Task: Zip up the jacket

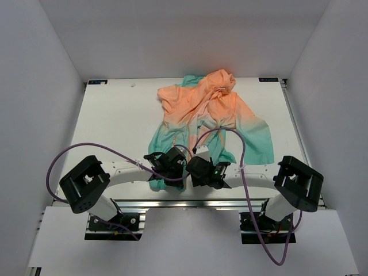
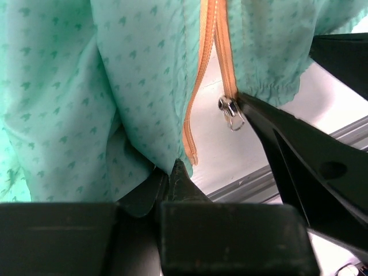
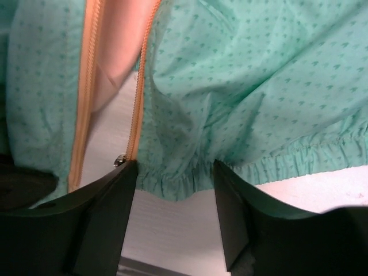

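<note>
the jacket [image 1: 201,109] is lying on the desk [image 1: 115,115], hem [image 3: 276,164] at 6 o'clock, its zipper [image 2: 221,52] gaping open. left fingers [image 2: 187,190] are clamping the hem, right fingers [image 3: 109,201] standing apart beside the slider [image 2: 229,108]; all zipping is remaining

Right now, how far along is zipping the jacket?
Done: the left gripper is shut on the jacket at its hem beside one zipper tape. In hand: the right gripper, open, straddles the hem by the slider. Left: both tapes are apart; nothing is zipped.
</note>
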Available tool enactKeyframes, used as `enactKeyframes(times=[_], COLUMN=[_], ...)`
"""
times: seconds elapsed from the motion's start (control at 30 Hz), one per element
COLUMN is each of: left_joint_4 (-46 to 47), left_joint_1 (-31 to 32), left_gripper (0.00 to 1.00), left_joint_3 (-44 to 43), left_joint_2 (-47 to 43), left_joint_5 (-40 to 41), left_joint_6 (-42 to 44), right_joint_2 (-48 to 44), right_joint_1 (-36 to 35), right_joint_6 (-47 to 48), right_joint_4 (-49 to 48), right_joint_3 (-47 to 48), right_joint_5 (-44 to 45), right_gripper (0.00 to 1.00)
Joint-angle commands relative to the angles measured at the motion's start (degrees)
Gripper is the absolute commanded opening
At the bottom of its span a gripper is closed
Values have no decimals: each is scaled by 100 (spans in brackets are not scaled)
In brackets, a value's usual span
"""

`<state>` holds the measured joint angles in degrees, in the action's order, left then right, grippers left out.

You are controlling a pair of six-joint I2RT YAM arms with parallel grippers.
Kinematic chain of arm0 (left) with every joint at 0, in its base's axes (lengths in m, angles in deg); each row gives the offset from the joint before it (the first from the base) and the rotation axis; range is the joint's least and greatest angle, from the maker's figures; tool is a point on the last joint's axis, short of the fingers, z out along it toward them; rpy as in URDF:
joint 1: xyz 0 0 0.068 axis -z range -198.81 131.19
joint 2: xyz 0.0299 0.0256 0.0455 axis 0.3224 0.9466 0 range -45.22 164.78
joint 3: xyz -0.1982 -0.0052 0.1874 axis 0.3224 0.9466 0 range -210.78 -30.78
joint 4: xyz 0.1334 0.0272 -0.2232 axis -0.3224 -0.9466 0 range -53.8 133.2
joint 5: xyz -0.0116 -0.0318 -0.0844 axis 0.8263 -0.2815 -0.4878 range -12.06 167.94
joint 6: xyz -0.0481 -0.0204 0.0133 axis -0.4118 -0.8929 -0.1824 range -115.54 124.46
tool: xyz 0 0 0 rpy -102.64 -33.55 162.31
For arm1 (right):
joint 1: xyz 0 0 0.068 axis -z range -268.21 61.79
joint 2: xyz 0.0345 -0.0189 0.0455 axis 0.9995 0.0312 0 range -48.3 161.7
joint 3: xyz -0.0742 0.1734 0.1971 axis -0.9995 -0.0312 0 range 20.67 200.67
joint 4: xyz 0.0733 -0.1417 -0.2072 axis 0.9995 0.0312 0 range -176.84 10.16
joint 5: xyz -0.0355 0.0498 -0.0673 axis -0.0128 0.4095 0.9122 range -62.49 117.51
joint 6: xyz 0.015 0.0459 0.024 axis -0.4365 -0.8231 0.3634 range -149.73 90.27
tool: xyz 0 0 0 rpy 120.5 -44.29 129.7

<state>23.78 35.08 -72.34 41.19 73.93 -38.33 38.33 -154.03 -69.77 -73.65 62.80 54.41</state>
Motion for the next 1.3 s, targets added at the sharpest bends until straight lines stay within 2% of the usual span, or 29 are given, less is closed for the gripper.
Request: enactKeyframes(times=[0.0,0.07,0.1,0.17,0.2,0.4,0.6,0.73,0.83,1.0,1.27], left_joint_4=[-493,-510,-510,-528,-502,-229,43,726,1176,1186,861], left_joint_1=[60,60,60,52,52,34,-19,-63,-71,-80,-80], left_gripper=[0,0,0,0,0,0,0,0,0,0,0], left_joint_3=[315,254,210,131,52,-255,-388,-195,-54,-54,-124], left_joint_2=[192,140,104,17,-97,-476,-1213,-1969,-2479,-2892,-2823], left_joint_5=[480,559,611,699,761,849,849,806,744,805,867], left_joint_6=[16,-19,-19,-46,-46,-37,33,7,24,138,288], right_joint_2=[380,495,504,451,399,-426,-2244,-3413,-3722,-3899,-4101], right_joint_1=[-36,-27,-36,-36,-36,-1,350,474,518,535,562], right_joint_6=[-312,-444,-470,-540,-523,-32,188,557,663,751,532], right_joint_4=[96,140,210,202,158,-650,-2239,-3435,-3972,-4351,-4746], right_joint_3=[94,102,120,85,33,-503,-1564,-2181,-2288,-2288,-2490], right_joint_5=[-44,-44,-9,26,-35,-430,-694,-1028,-1055,-941,-817], right_gripper=[58,50,36,19,0,0,0,0,0,0,0])
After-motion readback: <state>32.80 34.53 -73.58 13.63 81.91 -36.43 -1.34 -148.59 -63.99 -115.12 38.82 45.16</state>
